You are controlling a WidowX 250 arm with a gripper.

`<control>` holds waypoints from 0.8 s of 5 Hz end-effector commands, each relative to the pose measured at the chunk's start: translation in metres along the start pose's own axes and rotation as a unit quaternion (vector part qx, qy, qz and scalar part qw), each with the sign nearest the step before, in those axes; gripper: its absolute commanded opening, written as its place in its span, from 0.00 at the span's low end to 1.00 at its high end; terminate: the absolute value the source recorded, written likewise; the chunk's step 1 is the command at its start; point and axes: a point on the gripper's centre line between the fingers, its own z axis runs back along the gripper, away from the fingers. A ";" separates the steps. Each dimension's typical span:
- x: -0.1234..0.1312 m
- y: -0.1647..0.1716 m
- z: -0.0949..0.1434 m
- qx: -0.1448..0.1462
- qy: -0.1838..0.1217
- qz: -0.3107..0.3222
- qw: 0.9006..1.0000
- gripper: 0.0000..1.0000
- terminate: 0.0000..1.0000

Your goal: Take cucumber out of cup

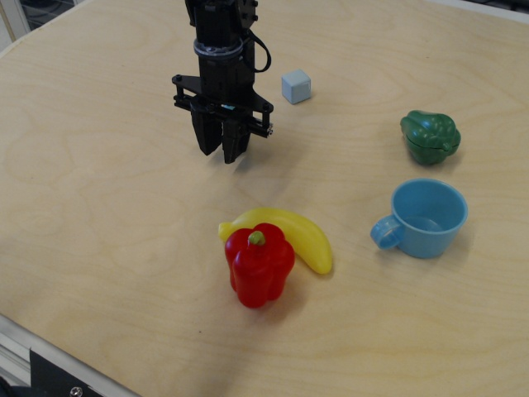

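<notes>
My black gripper (219, 151) points straight down at the table's back left, with its fingertips at or just above the wood. The fingers (204, 141) stand close together, as wide apart as when they held the teal-green cucumber. The cucumber is now hidden behind them. The light blue cup (426, 217) stands upright at the right, far from the gripper, with its handle toward the left. The inside of the cup shows only its own bottom.
A red pepper (259, 265) stands in front of a yellow banana (293, 235) near the middle front. A dark green bell pepper (431, 136) lies behind the cup. A small pale grey-blue cube (296, 86) sits right of the arm. The table edge runs along the front left.
</notes>
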 end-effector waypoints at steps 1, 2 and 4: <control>-0.025 -0.007 0.079 0.030 -0.089 0.027 0.995 1.00 0.00; -0.026 -0.007 0.090 0.028 -0.100 0.032 0.994 1.00 0.00; -0.026 -0.007 0.090 0.028 -0.100 0.032 0.994 1.00 1.00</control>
